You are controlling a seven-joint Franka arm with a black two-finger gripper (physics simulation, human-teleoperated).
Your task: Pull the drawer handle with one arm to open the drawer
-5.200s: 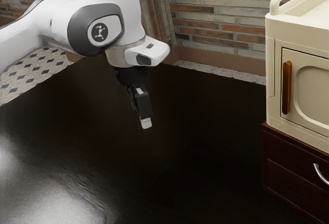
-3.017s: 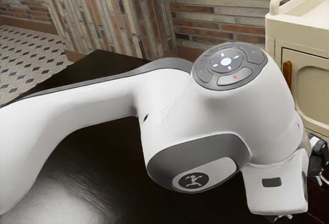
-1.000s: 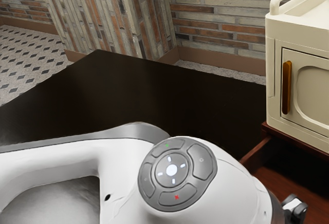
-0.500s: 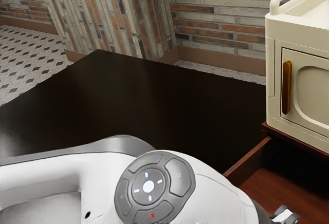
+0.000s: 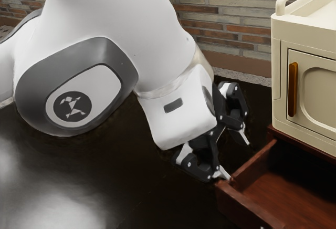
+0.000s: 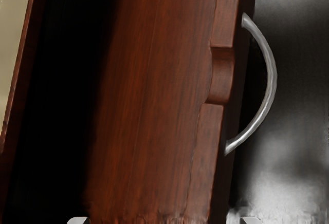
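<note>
In the exterior view, the gripper is hovering near the front corner of the open drawer, its jaws standing spread. The drawer is jutting out below the cream cabinet.

In the wrist view, the curved metal handle is arching off the drawer's front.

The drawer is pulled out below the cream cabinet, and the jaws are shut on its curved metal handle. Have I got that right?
Not quite: the jaws are open, their two sides well apart in the exterior view, and the wrist view shows nothing gripping the curved metal handle. The drawer is indeed pulled out below the cream cabinet.
</note>
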